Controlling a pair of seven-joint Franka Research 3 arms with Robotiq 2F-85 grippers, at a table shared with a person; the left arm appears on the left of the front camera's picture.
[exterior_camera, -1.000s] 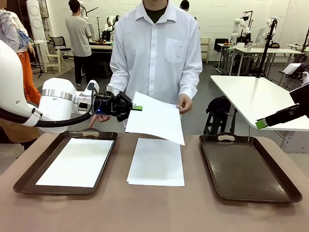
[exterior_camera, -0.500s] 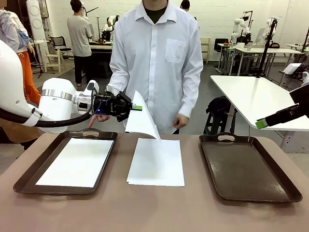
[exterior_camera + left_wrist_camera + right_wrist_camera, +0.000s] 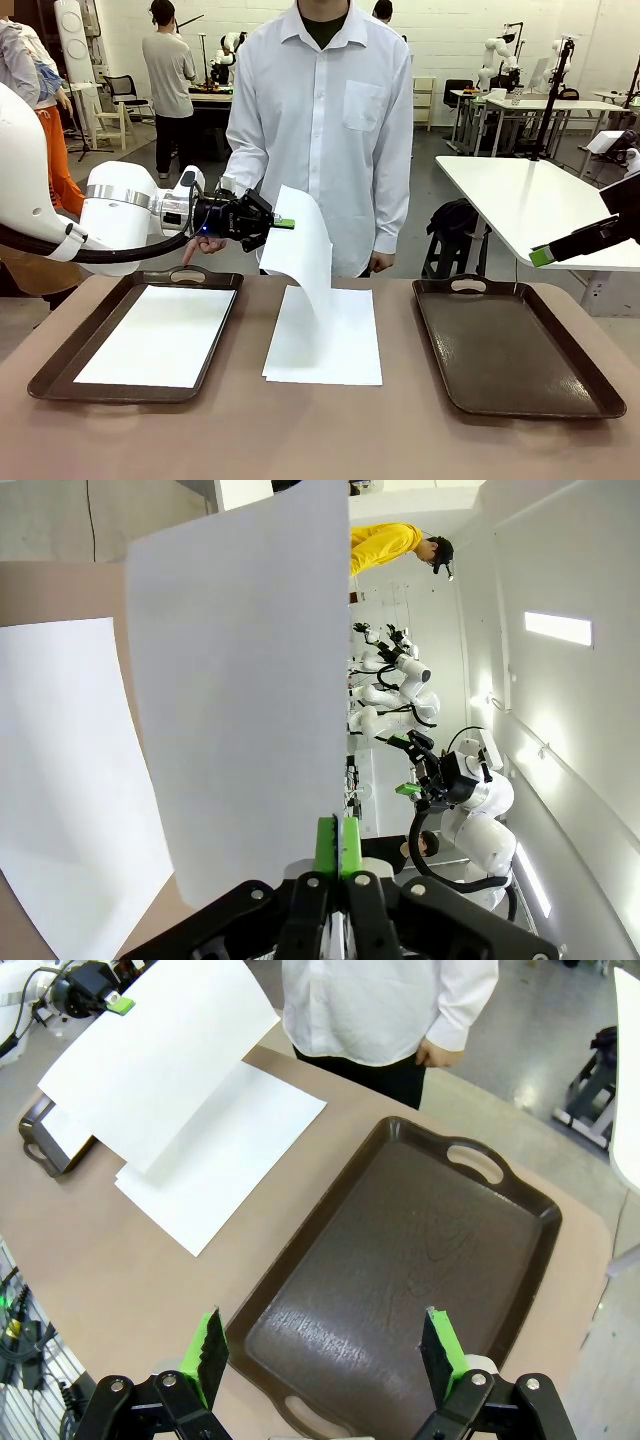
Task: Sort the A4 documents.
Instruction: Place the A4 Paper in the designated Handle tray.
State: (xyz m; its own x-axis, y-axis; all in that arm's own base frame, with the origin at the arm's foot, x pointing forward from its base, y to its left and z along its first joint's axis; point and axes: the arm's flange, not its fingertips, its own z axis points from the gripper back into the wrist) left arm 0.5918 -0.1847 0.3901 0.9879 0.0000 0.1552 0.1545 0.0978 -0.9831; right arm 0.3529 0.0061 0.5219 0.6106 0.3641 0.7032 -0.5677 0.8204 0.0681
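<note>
ARM: My left pincer, green pads pressed together, is clamped on the edge of one A4 sheet. It holds the sheet in the air above the middle of the table.

DESK: How does the paper hang?

ARM: It curls downward from my grip, over the stack of sheets lying flat on the table between the two trays. Whether its lower edge touches the stack, I cannot tell.

DESK: And farther out?

ARM: Below my left wrist, the left tray carries another white sheet, flat inside its rim. Across the table stands a person in a white shirt, one hand low at the far edge, apart from the held paper.

DESK: Your other arm?

ARM: My right pincer has its jaws wide apart. It hovers high above the dark brown right tray, well apart from the sheets.
</note>
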